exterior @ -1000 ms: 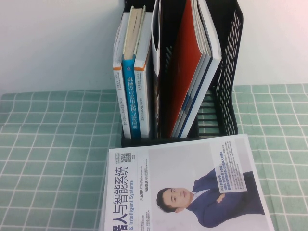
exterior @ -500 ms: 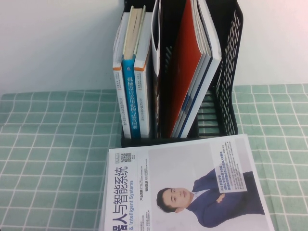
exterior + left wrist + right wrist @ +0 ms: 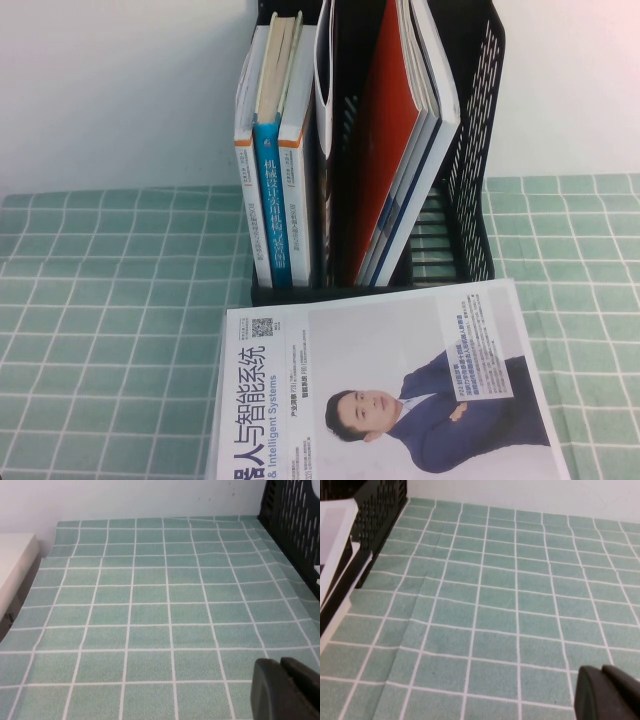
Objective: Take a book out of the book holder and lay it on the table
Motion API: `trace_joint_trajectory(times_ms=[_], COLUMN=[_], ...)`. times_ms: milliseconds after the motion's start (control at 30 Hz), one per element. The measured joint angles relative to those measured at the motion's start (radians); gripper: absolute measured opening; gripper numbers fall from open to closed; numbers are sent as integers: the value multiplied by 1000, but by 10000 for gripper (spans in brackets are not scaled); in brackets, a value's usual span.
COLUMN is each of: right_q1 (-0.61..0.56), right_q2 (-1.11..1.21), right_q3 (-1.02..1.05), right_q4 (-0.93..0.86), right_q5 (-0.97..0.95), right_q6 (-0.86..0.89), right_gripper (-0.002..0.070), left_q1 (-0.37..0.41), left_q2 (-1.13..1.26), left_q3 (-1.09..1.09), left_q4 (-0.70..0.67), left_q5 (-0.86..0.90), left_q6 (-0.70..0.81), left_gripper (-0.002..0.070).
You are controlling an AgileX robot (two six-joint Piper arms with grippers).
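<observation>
The book (image 3: pixel 390 390), a pale grey-white magazine with a man in a blue suit and a QR code, lies flat on the green checked table (image 3: pixel 100 300), just in front of the black mesh book holder (image 3: pixel 470 150). No gripper touches it. Neither gripper shows in the high view. My left gripper (image 3: pixel 280 667) is shut and empty over bare cloth, with the holder's mesh side (image 3: pixel 295 510) off to one side. My right gripper (image 3: pixel 601 672) is shut and empty over bare cloth, with the holder (image 3: pixel 375 510) at the far corner.
The holder still has upright books with white and blue spines (image 3: pixel 275 190) in its left compartment and a red-covered magazine (image 3: pixel 395 140) leaning in the middle. A white wall stands behind. A pale ledge (image 3: pixel 12 565) borders the cloth in the left wrist view.
</observation>
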State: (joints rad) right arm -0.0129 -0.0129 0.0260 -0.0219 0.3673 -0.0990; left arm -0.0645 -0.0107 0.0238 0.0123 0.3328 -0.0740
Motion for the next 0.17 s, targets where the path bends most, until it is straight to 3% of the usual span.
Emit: trace_joint_trajectory(times_ms=[167], right_q1=[0], right_q2=[0], right_q3=[0], right_q4=[0], right_q5=[0], right_q6=[0], right_gripper=[-2], left_q1=[0], left_q2=[0], left_q3=[0], left_q4=[0], left_q5=[0], left_q6=[9], left_gripper=[-2])
